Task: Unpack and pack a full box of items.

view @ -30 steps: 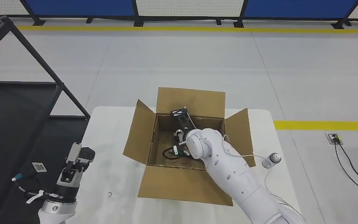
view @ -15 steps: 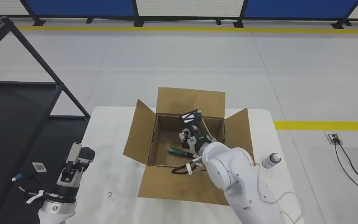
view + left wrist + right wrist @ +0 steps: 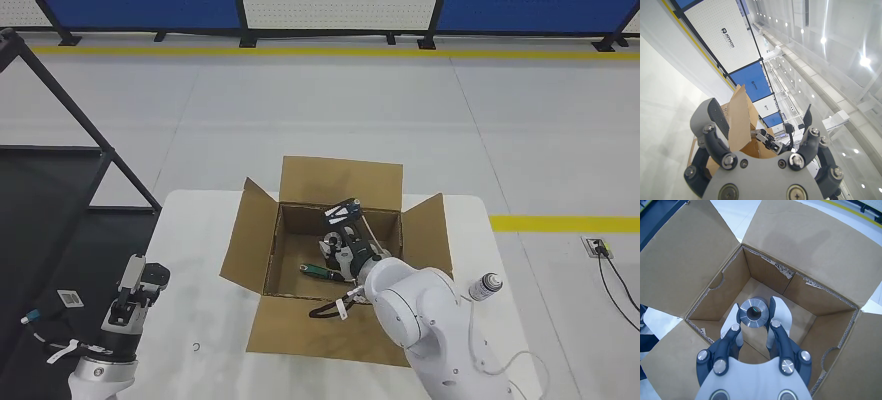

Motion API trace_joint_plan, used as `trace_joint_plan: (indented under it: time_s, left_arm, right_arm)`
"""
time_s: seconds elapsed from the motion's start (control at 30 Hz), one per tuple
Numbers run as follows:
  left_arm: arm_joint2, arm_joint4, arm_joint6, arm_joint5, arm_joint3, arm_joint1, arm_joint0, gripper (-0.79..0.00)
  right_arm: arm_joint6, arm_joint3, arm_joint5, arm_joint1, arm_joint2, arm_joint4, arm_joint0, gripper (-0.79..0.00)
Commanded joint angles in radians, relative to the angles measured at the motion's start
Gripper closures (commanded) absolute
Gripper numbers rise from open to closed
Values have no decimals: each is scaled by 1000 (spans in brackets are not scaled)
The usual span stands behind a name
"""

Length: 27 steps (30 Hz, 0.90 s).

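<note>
Clamping hollow metal cylinder (image 3: 754, 322): right gripper (image 3: 754, 307).

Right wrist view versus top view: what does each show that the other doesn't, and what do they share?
Right wrist view: the right gripper, jaws shut on a hollow grey metal cylinder seen end-on, above the floor of the cardboard box. Top view: a green-handled item lying in the box, a small bottle standing on the white table beside it, the left gripper beside the table. Shared: the open box with flaps spread.
</note>
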Motion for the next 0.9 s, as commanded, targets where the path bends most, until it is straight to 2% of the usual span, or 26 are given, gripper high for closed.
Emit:
trace_joint_plan:
  time_s: [0.0,0.33,0.87]
  left_arm:
    - [0,0,0,0,0,0,0,-785]
    - [0,0,0,0,0,0,0,-785]
    - [0,0,0,0,0,0,0,-785]
  right_arm:
    - [0,0,0,0,0,0,0,0]
    - [-44,-24,-28,3,11,4,-30,0]
    - [-30,-383,-88,37,174,-12,-220,0]
